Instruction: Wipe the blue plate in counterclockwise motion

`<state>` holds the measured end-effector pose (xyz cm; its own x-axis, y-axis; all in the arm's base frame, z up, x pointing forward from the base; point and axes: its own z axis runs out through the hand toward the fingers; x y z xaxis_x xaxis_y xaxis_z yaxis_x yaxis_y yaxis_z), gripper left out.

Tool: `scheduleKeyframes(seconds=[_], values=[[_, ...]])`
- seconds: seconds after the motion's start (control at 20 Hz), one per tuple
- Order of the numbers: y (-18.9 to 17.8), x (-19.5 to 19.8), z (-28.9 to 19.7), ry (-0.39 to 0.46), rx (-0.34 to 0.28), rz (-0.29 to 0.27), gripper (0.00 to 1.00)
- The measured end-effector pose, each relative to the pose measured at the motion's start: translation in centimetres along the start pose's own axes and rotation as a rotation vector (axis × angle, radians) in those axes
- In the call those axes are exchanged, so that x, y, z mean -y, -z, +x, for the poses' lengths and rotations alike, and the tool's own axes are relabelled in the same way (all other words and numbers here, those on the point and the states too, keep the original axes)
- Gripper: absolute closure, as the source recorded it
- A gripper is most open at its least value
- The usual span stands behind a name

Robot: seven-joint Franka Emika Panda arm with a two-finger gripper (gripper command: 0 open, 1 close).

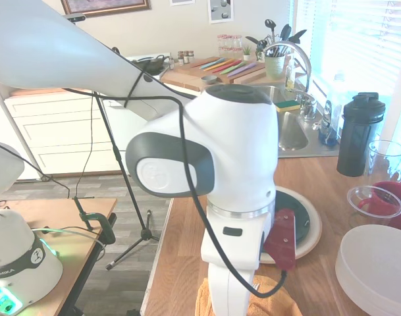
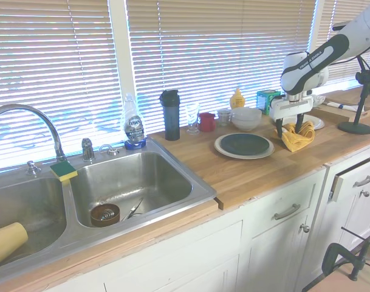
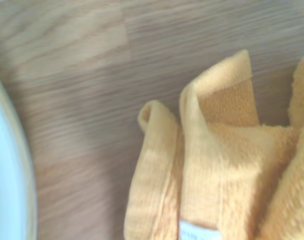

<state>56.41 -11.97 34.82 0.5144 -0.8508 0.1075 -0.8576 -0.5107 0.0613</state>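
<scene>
The blue plate [image 2: 245, 144] [image 1: 304, 212] is dark and glossy and rests on a larger beige plate [image 2: 244, 155] [image 1: 313, 242] on the wooden counter. Just right of both plates in the second exterior view lies a crumpled yellow cloth [image 2: 298, 137] [image 1: 266, 297] [image 3: 216, 165]. My gripper [image 2: 290, 128] stands low over the cloth, open, with a finger on each side of the bunched fabric. It is beside the plates and not over them. In the first exterior view the arm hides the fingers.
Behind the plates stand a white bowl [image 2: 246, 117], a red cup [image 2: 206, 121], a glass [image 2: 192, 118] and a black bottle [image 2: 171, 114] [image 1: 359, 135]. The sink [image 2: 130, 182] lies further left. A pale plate rim [image 3: 12, 175] shows close to the cloth.
</scene>
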Motion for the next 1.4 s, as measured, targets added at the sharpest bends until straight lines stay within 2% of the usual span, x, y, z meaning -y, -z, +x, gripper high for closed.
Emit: scheduleKeyframes(seconds=[0.25,0.3,1.4], values=[[-0.4,0.4,-0.2,-0.01,-0.003,-0.013,0.0],[-0.4,0.5,-0.4,-0.006,-0.003,-0.013,1.0],[-1.1,0.9,-1.2,0.013,0.006,-0.026,1.0]])
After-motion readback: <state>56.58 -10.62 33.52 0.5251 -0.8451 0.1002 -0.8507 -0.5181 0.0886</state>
